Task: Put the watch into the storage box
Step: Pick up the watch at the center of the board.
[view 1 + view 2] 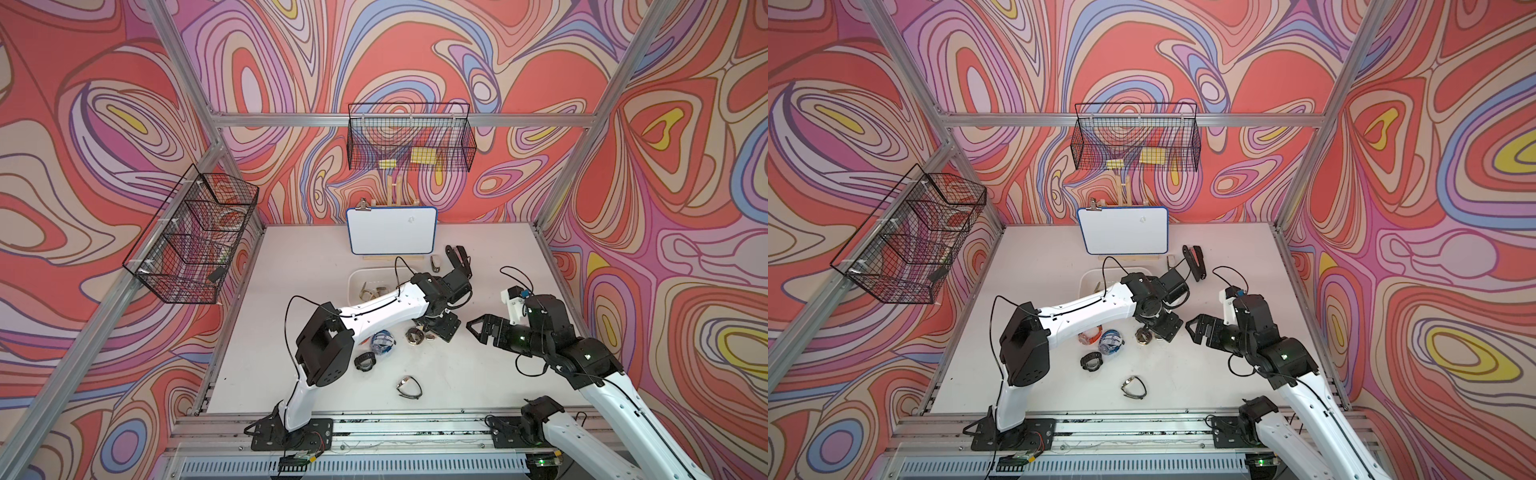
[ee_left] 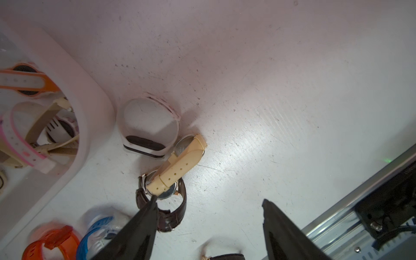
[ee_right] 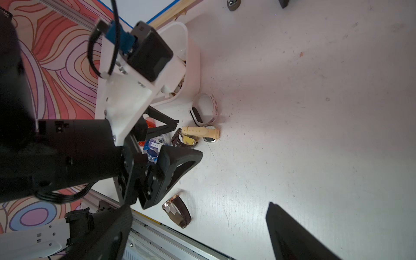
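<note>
Here: left gripper (image 2: pixel 209 200) spread near cream-strap watch (image 2: pixel 180 166); right gripper (image 3: pixel 199 204) spread wide.

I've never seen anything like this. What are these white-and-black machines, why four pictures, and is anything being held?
They are robot arms, a left arm and a right arm, mounted at the front of a white table, each ending in a two-fingered gripper. Two pictures look down from overhead and are nearly alike; the other two come from a camera on each wrist. The left gripper hangs open over a cream-strapped watch that lies across a brown leather watch, next to a white band and the white storage box, which already has several watches inside. It grips nothing. The right gripper is open and empty too. An orange watch, a blue watch and a black watch also lie loose on the table.
</note>
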Controlling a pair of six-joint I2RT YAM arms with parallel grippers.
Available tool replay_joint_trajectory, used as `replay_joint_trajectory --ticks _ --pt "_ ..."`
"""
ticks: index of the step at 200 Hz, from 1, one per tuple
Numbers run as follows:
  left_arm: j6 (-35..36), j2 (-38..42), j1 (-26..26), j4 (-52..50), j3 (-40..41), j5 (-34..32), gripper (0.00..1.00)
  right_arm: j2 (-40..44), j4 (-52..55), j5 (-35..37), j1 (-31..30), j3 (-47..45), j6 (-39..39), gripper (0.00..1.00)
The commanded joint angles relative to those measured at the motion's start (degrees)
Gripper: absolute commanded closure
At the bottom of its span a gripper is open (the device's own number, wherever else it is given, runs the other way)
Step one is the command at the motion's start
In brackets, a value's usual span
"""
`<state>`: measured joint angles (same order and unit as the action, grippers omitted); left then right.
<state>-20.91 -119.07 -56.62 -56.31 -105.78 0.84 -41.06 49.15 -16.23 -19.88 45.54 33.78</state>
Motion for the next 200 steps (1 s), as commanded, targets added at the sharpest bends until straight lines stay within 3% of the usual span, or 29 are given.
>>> replay_joint_trajectory --ticks 1,98,152,200 --pt "3.2 -2.5 0.4 -4.5 -1.8 -4.0 0.23 0.3 0.2 -1.0 0.3 1.5 -0.8 0.02" --pt "8.6 -9.9 0.8 -6.9 -7.2 -5.6 0.23 -0.1 -1.3 -2.1 0.3 0.0 -0.6 0.02" --pt "8.9 -11.8 0.9 -8.1 -7.5 -7.4 0.28 -0.7 -2.2 -3.0 0.3 -0.6 -0.6 0.02" --pt "8.0 -12.2 1.1 -8.0 -5.7 -7.7 0.39 -0.9 -3.0 -3.4 0.3 -1.1 -0.4 0.02"
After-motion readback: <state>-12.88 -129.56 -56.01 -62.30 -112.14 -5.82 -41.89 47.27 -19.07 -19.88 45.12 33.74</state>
